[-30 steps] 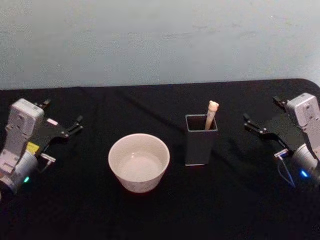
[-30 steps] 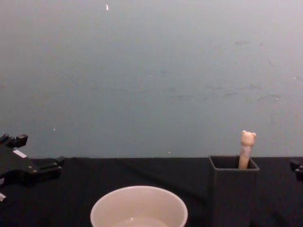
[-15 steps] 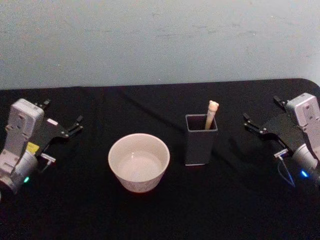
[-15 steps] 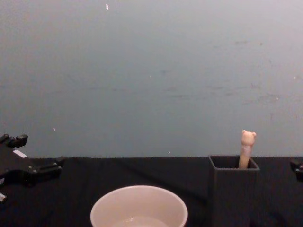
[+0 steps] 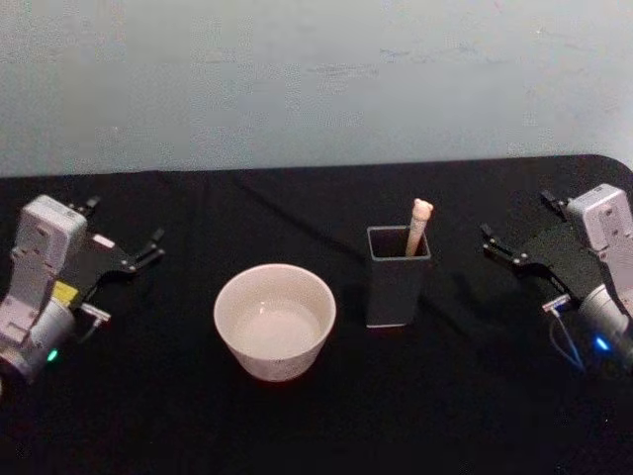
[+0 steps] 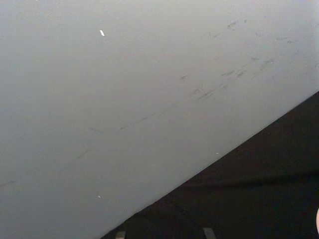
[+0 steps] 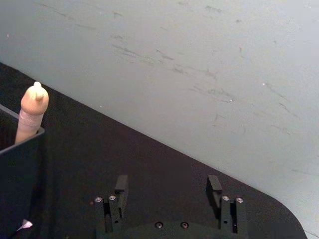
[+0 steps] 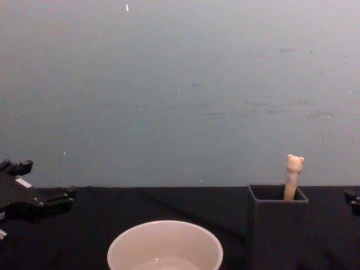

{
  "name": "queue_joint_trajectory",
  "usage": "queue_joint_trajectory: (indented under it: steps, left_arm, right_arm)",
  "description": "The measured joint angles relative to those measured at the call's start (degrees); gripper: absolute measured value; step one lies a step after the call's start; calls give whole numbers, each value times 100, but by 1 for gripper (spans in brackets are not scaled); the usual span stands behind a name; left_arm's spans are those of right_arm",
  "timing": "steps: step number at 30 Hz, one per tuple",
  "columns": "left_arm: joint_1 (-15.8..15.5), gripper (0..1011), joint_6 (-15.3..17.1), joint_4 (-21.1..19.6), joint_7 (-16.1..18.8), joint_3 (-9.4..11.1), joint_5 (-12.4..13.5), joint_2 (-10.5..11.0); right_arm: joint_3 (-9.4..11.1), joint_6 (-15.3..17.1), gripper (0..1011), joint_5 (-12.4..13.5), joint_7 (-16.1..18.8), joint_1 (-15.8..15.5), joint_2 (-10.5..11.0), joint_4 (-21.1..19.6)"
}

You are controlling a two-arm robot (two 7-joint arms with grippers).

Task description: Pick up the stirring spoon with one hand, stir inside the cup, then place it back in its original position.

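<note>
spoon, cup and two robot arms, seen from above. we see the stirring spoon (image 5: 419, 226) standing nearly upright in a tall dark square holder (image 5: 398, 287), right of the table's centre. only its beige handle and bear-head tip rise above the holder's rim; the shaft and bowl are hidden inside. the wide cream cup (image 5: 275, 319) sits near the holder, on the robot's left of it (we cannot tell whether it holds any liquid). everything rests on a black table (image 5: 297, 203).

the right gripper (image 5: 516, 215) hovers near the table's right edge, its two fingers spread apart and holding nothing. the left gripper (image 5: 124, 220) sits at the far left, fingers also spread and empty, with the cup between it and the holder.

we judge the task not yet begun. the spoon lies to the left of the right gripper, which is the nearer arm. the handle's long axis runs almost vertical, leaning slightly. a grasp would likely need to close sideways on the exposed handle above the rim, then lift straight up to clear the holder.
</note>
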Motion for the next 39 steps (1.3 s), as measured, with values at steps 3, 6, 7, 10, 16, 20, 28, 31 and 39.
queue_joint_trajectory:
  steps: [3,6,7,10,16,20,28,31,39]
  left_arm:
    - [0,1001,0,0,0,0,0,0]
    - [0,1001,0,0,0,0,0,0]
    - [0,1001,0,0,0,0,0,0]
    - [0,1001,0,0,0,0,0,0]
    - [0,1001,0,0,0,0,0,0]
    - [0,1001,0,0,0,0,0,0]
    - [0,1001,0,0,0,0,0,0]
    - [0,1001,0,0,0,0,0,0]
    - [0,1002,0,0,0,0,0,0]
  right_arm:
    - [54,1,1002,13,46,0,-25,0]
    - [185,3,1002,182,209,-32,-59,-15]
    - [217,5,1002,231,251,-51,-60,-34]
    - [360,32,1000,502,484,-144,-50,-139]
    - [610,134,1000,1116,1082,-391,20,-468]
    - [705,213,1000,1410,1401,-541,49,-686]
    - [740,346,1000,1763,1985,-657,-13,-936]
    - [713,404,1002,1792,2114,-615,-93,-945]
    - [659,559,1002,1861,2347,-418,-369,-787]
